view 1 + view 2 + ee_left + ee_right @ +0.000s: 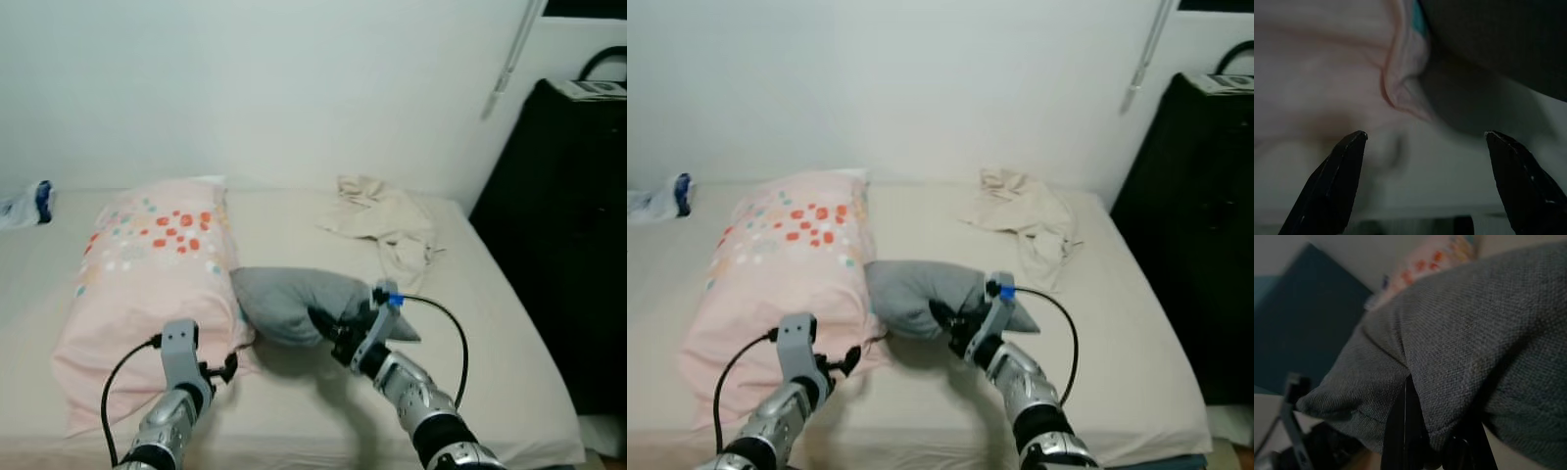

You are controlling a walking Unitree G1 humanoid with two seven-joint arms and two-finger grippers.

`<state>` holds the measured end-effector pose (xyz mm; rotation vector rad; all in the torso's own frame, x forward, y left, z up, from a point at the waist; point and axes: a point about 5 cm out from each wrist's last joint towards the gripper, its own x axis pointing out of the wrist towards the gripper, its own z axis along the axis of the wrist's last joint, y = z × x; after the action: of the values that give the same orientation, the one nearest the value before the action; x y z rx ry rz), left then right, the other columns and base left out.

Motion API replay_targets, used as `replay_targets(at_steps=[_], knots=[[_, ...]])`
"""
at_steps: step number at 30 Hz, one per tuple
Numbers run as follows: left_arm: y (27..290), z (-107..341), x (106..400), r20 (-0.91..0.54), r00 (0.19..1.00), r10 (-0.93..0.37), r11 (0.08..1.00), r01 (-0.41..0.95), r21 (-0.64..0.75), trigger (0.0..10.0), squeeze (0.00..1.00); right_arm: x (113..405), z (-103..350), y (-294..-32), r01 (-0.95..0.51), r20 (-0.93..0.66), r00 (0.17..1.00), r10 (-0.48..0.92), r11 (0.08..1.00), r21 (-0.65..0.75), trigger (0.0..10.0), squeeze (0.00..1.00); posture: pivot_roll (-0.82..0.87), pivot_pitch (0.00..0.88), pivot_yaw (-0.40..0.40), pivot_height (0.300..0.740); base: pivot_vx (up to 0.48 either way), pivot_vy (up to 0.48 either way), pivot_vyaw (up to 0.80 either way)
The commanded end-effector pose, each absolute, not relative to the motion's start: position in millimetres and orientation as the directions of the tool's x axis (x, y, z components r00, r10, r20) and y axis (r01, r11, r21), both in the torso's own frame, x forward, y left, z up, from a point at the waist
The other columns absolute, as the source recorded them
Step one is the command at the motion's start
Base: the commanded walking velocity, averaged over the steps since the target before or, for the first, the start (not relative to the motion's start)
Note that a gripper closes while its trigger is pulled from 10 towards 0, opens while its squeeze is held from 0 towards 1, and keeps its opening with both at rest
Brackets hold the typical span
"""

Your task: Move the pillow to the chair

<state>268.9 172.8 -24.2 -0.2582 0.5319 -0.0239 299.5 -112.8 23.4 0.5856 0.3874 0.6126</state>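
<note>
Scene: a bed (294, 411) with a beige sheet, set against a white wall.

Landmark: the grey pillow (294, 302), held up over the bed near its middle.

- The grey pillow is lifted off the sheet; its left end touches the lower right edge of the pink pillow (147, 284), a larger one with orange and pale dots that lies to the grey pillow's left.
- Right gripper (333, 333): at the grey pillow's near edge, towards its right end. In the right wrist view the fingers (1403, 431) are clenched on a fold of the grey woven cover, and the fabric bunches around them. The gripper is grasping the grey pillow.
- Left gripper (223, 370): in front of the grey pillow's left end, just by the pink pillow's near corner. In the left wrist view its fingers (1337, 181) stand wide apart, released, with nothing between them; the pink cover's seam and the sheet lie ahead of them.
- Beyond the grey pillow, to its right, a crumpled beige cloth (387, 220) lies on the bed, well apart from it.
- Far to the grey pillow's left, at the bed's head-left corner, is a clear plastic bag (24, 204) with a blue part.
- To the grey pillow's right, off the bed, stands a tall black piece of furniture (558, 235); what kind cannot be told.
</note>
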Motion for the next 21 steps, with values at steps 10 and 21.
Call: replay_targets(at_steps=[10,21], knots=[[177,-77,197,-0.759,0.651,-0.007,0.973,-0.172,-0.156,10.0,0.0,230,-47,-118,-0.42,-0.561,0.533,0.633,0.774,0.475,10.0,0.0,0.01,0.0,-0.069,0.74,0.0,0.0,0.0],[190,-96,155,-0.851,0.523,0.047,0.976,-0.203,-0.071,10.0,0.0,186,-80,-160,-0.018,-0.748,0.554,0.364,0.904,0.427,10.0,0.0,0.02,0.0,-0.054,0.74,0.0,0.0,0.0]])
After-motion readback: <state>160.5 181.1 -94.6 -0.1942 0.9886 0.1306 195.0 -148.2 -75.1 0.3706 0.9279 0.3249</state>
